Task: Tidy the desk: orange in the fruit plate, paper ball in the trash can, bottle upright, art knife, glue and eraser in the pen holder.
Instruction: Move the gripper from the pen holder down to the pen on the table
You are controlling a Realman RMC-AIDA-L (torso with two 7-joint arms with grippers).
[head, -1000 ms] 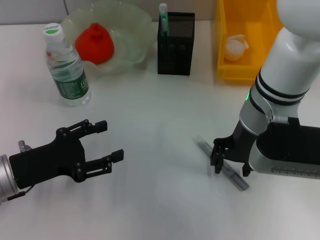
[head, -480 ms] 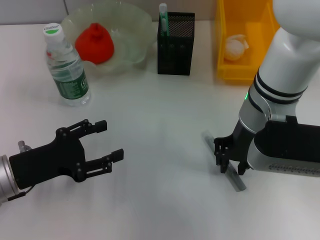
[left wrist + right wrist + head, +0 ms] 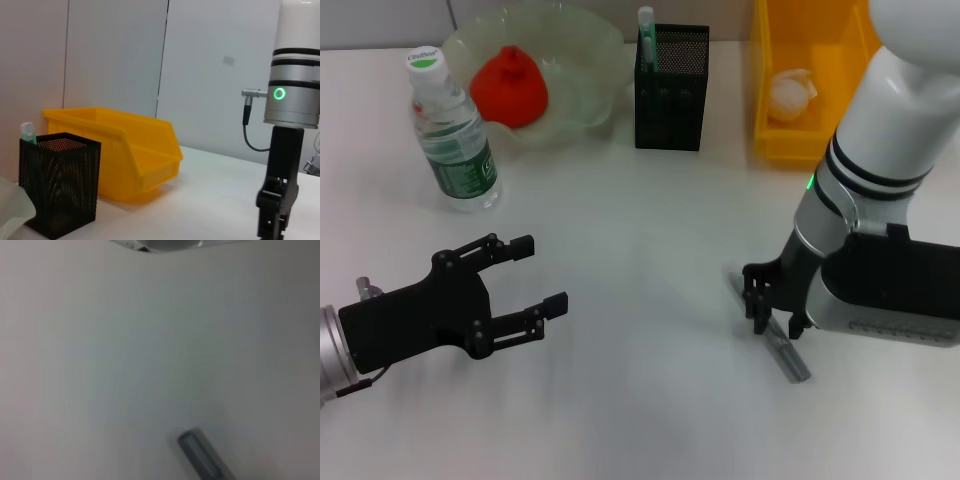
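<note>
Straddling the grey art knife (image 3: 770, 326), the right end effector (image 3: 775, 307) sits low at the counter (image 3: 640, 220), right of centre; fingers are parted w/ the knife running between them, can't tell if they touch it. Knife lies flat, diagonal, its near end poking out past the end effector twd the robot; right wrist view shows just a grey knife end (image 3: 202, 456) on bare white surface. Left end effector (image 3: 505, 290) hovers over the counter's near left, fingers spread wide, holding nothing. Orange (image 3: 510, 88) sits in the fruit plate (image 3: 585, 45) at far left. Bottle (image 3: 450, 135) stands upright just in front-left of the plate, white cap up. Pen holder (image 3: 672, 88) is at far centre, just right of the plate, w/ a white-and-green stick (image 3: 646, 30) poking up from its left corner; left wrist view also shows it (image 3: 59, 182) beside the trash can (image 3: 132, 155). Trash can (image 3: 805, 90) stands far right w/ the paper ball (image 3: 792, 95) inside
</note>
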